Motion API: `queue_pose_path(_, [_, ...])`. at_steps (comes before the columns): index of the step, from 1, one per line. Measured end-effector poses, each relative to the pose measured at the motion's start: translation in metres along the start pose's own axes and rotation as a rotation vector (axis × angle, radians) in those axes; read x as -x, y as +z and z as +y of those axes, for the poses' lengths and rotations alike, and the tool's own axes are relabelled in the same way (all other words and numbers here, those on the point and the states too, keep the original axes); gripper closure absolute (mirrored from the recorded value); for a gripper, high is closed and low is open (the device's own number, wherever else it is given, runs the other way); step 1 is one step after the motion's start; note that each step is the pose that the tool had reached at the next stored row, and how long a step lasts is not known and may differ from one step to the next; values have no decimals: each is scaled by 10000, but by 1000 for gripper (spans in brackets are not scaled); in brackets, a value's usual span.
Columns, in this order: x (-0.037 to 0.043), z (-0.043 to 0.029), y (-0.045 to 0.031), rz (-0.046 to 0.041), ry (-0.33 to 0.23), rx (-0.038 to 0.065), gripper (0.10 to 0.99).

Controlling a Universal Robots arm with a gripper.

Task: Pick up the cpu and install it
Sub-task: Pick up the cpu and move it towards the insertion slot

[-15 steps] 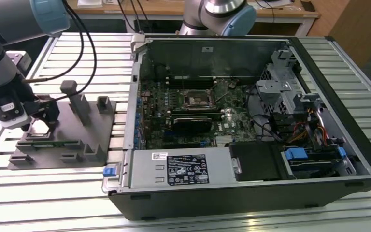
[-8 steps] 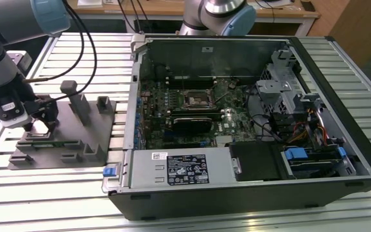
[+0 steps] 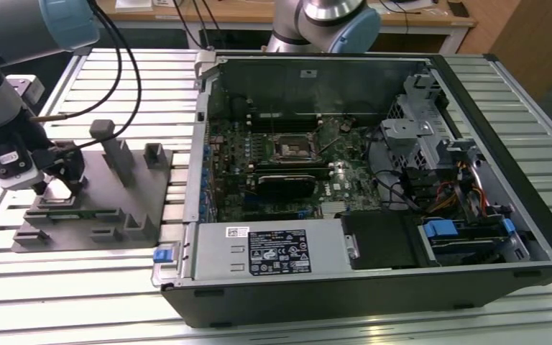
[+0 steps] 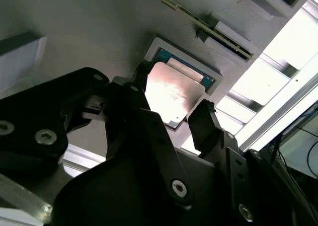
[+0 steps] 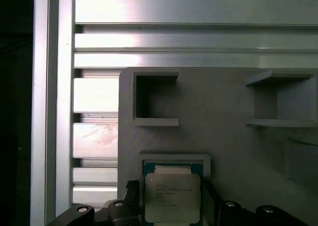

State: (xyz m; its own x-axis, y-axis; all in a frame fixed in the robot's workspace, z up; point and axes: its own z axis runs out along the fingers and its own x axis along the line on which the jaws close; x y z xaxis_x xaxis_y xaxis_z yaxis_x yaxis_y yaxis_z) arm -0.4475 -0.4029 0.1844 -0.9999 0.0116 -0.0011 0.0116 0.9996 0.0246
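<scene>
So the cpu [image 5: 172, 196] sits flat in its square recess near one corner of the grey fixture block [image 3: 113, 194], and the claw [image 4: 172, 90] is down over it, released, with one finger on each side of the chip. To do this step well, the fingers should close evenly on opposite edges and the chip should come out level. In both wrist views the chip's shiny lid is framed by the recess. The exterior view adds the open computer case [image 3: 353, 93], just beside the fixture block on the worktop [image 3: 65, 302].
</scene>
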Motion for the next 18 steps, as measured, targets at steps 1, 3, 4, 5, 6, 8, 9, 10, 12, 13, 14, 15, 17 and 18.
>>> queue_pose_path(1, [-1, 1, 0, -5, 0, -1, 475])
queue_pose_path(3, [-1, 2, 1, -12, 1, -1, 475])
queue_pose_path(4, [-2, 2, 0, -12, 1, -1, 475])
queue_pose_path(5, [-2, 2, 1, -13, 1, -1, 475])
queue_pose_path(6, [-2, 2, 0, -12, 1, -1, 494])
queue_pose_path(8, [-2, 3, 0, -11, 1, -2, 549])
queue_pose_path(9, [-2, 3, 0, -11, 1, -2, 549])
queue_pose_path(10, [-2, 3, 0, -12, 1, -1, 549])
queue_pose_path(12, [-2, 3, 0, -12, 1, -1, 549])
queue_pose_path(13, [-2, 4, 0, -12, 1, -1, 549])
queue_pose_path(14, [-2, 4, -1, -12, 1, -1, 549])
queue_pose_path(15, [-1, 4, -2, -13, 1, -1, 549])
queue_pose_path(17, [-1, 4, -10, -13, 1, 0, 549])
queue_pose_path(18, [-2, 4, -19, -11, 1, -2, 549])
